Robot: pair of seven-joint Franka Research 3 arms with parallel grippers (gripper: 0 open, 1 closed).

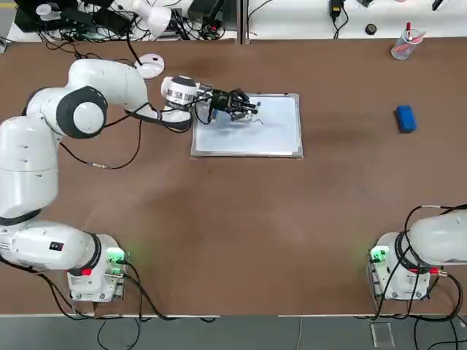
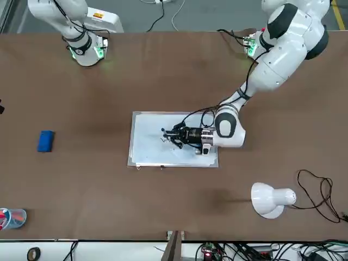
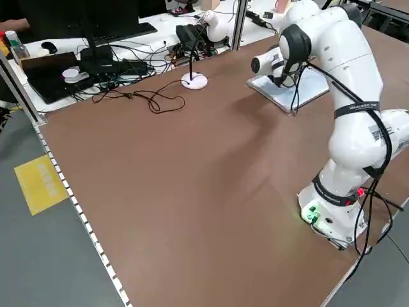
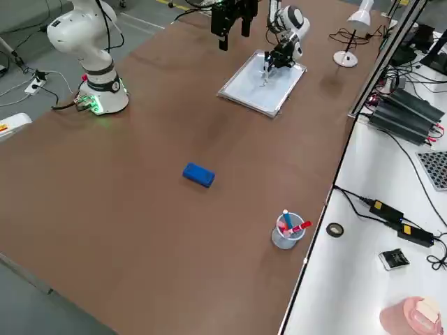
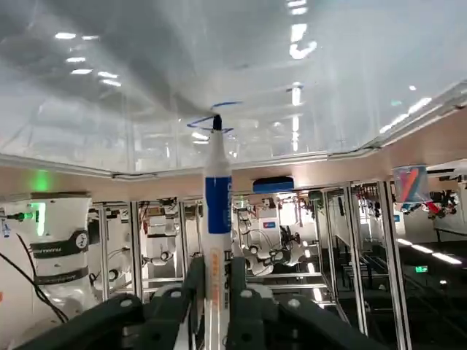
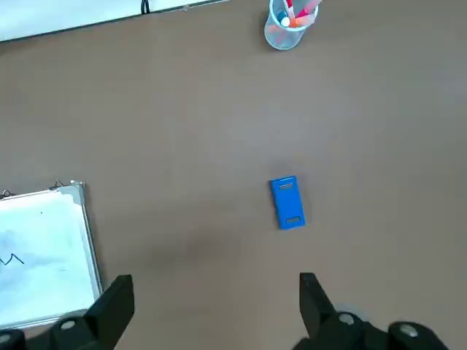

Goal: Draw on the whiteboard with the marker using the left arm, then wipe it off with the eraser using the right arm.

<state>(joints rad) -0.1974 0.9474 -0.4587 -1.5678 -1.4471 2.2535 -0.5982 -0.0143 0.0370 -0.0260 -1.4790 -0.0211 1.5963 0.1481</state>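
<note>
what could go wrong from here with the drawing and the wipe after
The left gripper holds the marker tip-down on the whiteboard; pressing hard might slide the loose board. The eraser lies far from the board, so the open right gripper must carry it across; a weak grasp could drop it.

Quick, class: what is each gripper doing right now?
Left gripper: shut on the marker, tip at the whiteboard.
Right gripper: open, holding nothing.
</note>
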